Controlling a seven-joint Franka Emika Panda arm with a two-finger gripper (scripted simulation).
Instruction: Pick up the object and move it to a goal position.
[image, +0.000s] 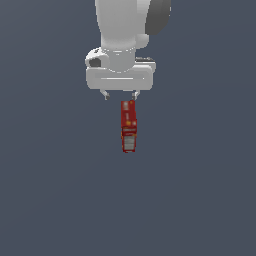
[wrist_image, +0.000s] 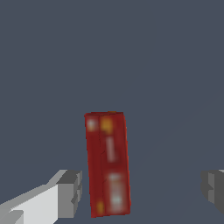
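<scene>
Slate-grey flat ground (image: 50, 200) is seen filling both views, plain and unmarked. White arm body (image: 122, 35) is shown at the top centre of the exterior frame, with a darker grey part at its upper right edge. The white gripper (image: 120, 95) is placed below it, upper centre of the frame, two short fingers pointing down. The jaws are spread wide, nothing pinched between them; in the wrist view one grey fingertip (wrist_image: 70, 192) is seen beside the box and the other at the far frame edge. The red box (image: 129, 126) is found just below the gripper in the exterior frame, centre, long axis running down the frame, narrower than the gripper. Yellow-orange marks and a pale label panel are visible on it, blurred. Contact with the nearer fingertip cannot be told.
</scene>
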